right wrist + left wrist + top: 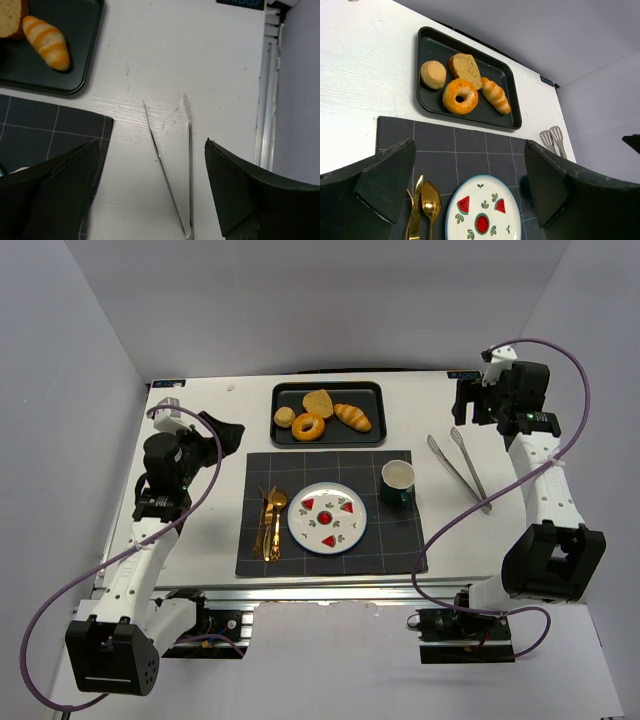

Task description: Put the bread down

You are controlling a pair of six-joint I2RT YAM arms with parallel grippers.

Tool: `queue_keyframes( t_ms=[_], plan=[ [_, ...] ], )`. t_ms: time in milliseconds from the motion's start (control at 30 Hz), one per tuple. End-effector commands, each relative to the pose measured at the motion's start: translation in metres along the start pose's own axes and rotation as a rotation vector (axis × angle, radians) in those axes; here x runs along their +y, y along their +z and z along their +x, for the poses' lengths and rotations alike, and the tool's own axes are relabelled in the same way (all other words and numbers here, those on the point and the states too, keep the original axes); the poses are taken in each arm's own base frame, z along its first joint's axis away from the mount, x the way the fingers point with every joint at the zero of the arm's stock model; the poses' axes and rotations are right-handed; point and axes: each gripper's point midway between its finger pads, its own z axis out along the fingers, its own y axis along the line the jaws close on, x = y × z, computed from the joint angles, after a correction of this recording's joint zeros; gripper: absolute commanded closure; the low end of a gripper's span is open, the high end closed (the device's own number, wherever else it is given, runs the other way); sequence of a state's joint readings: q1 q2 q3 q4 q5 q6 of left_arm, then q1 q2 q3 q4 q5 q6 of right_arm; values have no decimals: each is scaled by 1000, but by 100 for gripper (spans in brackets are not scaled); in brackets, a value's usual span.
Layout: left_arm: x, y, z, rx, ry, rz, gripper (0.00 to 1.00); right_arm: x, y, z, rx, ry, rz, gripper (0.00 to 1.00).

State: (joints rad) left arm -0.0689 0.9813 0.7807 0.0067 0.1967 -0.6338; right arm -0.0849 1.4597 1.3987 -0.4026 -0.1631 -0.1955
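Several breads lie on a black tray [366, 391] at the back: a round bun [285, 418], a bread slice [318, 402], a ring doughnut [308, 427] and a striped roll [352, 417]. In the left wrist view they show as the bun [433, 74], slice [466, 70], doughnut [460, 97] and roll [495, 95]. A white watermelon plate [312, 527] sits bare on a dark placemat [260, 470]. My left gripper [215, 430] is open and empty, left of the tray. My right gripper [468, 400] is open and empty, above metal tongs [460, 472].
A green cup [397, 483] stands right of the plate. Gold cutlery [270, 525] lies left of it. The tongs [190, 165] lie on the white table between my right fingers' line of sight, right of the placemat [45, 130]. White walls enclose the table.
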Motion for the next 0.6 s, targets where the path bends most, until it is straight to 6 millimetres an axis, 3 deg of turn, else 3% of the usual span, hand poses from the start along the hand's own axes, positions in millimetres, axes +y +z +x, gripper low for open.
queue_keyframes(
  t_ms=[0, 33, 100, 133, 167, 200, 233, 267, 300, 333, 367, 400, 433, 467, 500, 567],
  plan=[
    [-13, -5, -15, -48, 0, 40, 2, 18, 3, -1, -43, -4, -112, 11],
    [-15, -6, -16, -57, -11, 50, 3, 24, 0, 10, -52, -178, -193, 11],
    [-14, -6, -10, -47, -23, 61, 16, 54, -11, 32, -51, -328, -399, 11],
    [-17, -6, -10, -48, -30, 81, 31, 60, -11, 46, -47, -387, -444, 22],
    [-16, -6, -6, -36, -35, 80, 58, 65, -12, 51, -45, -397, -472, 36],
    [-14, -6, -4, -27, -40, 74, 100, 69, -13, 55, -44, -396, -499, 53],
    [-14, -5, -1, -19, -44, 77, 100, 70, -11, 60, -32, -387, -508, 86],
    [-13, -5, 3, -7, -51, 82, 100, 70, -11, 63, -25, -380, -514, 98],
    [-14, -6, 5, -3, -55, 88, 100, 70, -10, 66, -13, -374, -518, 99],
    [-13, -6, 7, 0, -60, 90, 99, 68, -8, 71, 13, -357, -513, 79],
    [-13, -6, 9, 6, -61, 91, 85, 65, -4, 77, 34, -340, -495, 50],
    [-11, -6, 11, 11, -59, 83, 48, 52, 7, 89, 99, -322, -433, 21],
    [-7, -7, 14, 28, -54, 64, 35, 44, 12, 96, 136, -310, -404, 12],
    [-6, -8, 15, 30, -47, 58, 28, 36, 16, 99, 165, -302, -368, 10],
    [-4, -9, 17, 36, -41, 51, 23, 22, 26, 114, 237, -293, -306, 11],
    [-4, -12, 18, 31, -39, 56, 22, 7, 32, 121, 276, -270, -247, 10]
  ],
)
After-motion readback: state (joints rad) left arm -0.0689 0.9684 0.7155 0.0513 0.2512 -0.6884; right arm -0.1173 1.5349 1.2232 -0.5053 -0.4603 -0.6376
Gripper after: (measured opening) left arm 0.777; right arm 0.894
